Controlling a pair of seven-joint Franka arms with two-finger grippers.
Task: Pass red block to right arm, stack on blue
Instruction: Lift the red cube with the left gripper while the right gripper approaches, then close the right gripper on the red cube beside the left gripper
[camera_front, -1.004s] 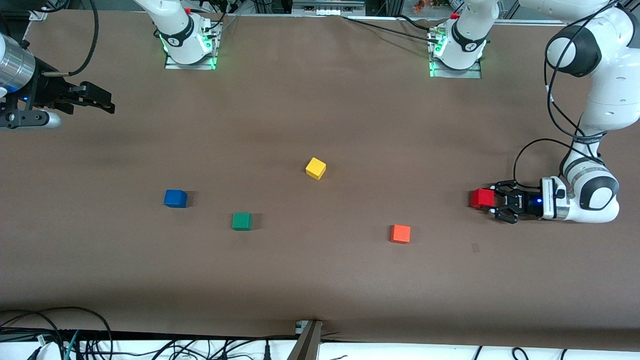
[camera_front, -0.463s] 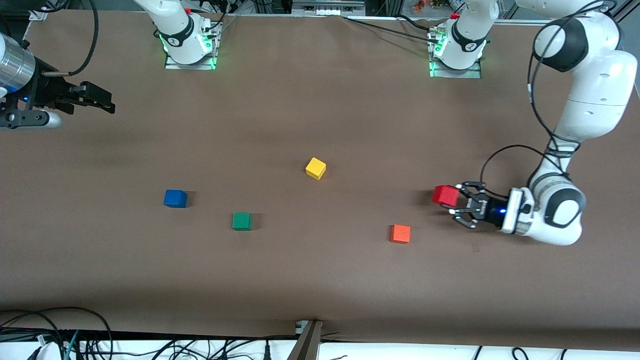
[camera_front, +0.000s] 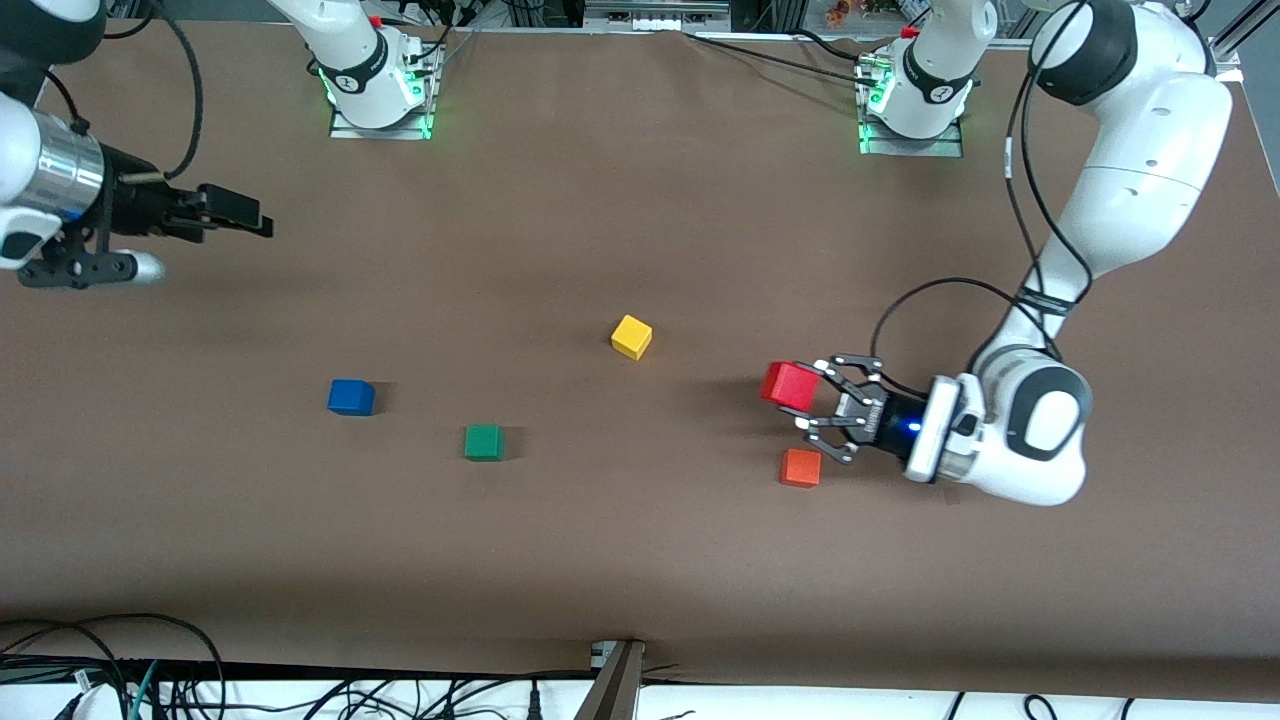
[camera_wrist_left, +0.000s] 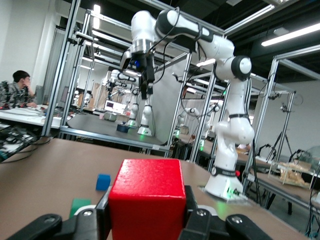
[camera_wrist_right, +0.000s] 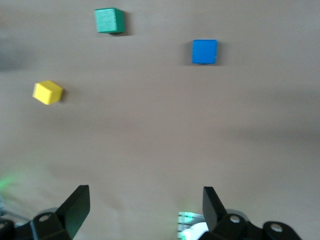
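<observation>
My left gripper (camera_front: 812, 398), a black linkage claw, is shut on the red block (camera_front: 794, 385) and holds it above the table next to the orange cube (camera_front: 801, 467). In the left wrist view the red block (camera_wrist_left: 146, 200) sits between the two black fingers (camera_wrist_left: 103, 212). The blue cube (camera_front: 351, 397) lies on the table toward the right arm's end; it also shows in the right wrist view (camera_wrist_right: 204, 51). My right gripper (camera_front: 255, 222) is open and empty, up in the air over the table at the right arm's end, with its fingers (camera_wrist_right: 77, 205) wide apart.
A green cube (camera_front: 484, 442) lies beside the blue cube, a little nearer the front camera. A yellow cube (camera_front: 631, 336) lies near the table's middle. The brown table (camera_front: 640, 560) ends at a front edge with cables below it.
My left gripper has carried the red block toward the table's middle, from the left arm's end to beside the orange cube. My right gripper has shifted slightly toward the middle.
</observation>
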